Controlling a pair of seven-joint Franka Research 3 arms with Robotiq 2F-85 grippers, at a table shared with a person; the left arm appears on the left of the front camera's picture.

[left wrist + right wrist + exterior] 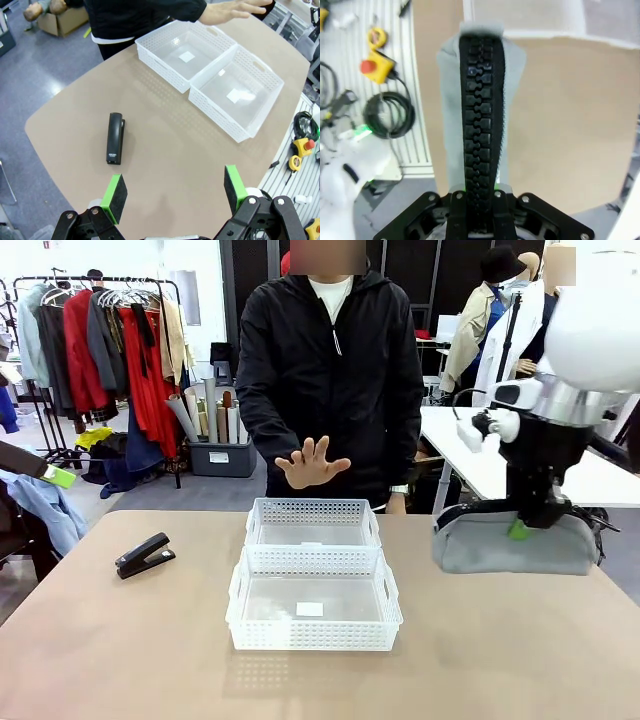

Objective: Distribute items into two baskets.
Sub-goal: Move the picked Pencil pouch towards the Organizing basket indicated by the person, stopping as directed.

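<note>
Front view: right gripper (518, 530), closed on the sagging pouch (488, 548) at right, may drop it or catch the near basket (313, 638) rim.

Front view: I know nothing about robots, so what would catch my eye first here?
Probably the right gripper, shut on the zipper edge of a grey pouch at the right side of the table. Next, two white baskets stand one behind the other in the middle, with a person's open hand raised behind them. A black stapler lies alone on the left.
</note>
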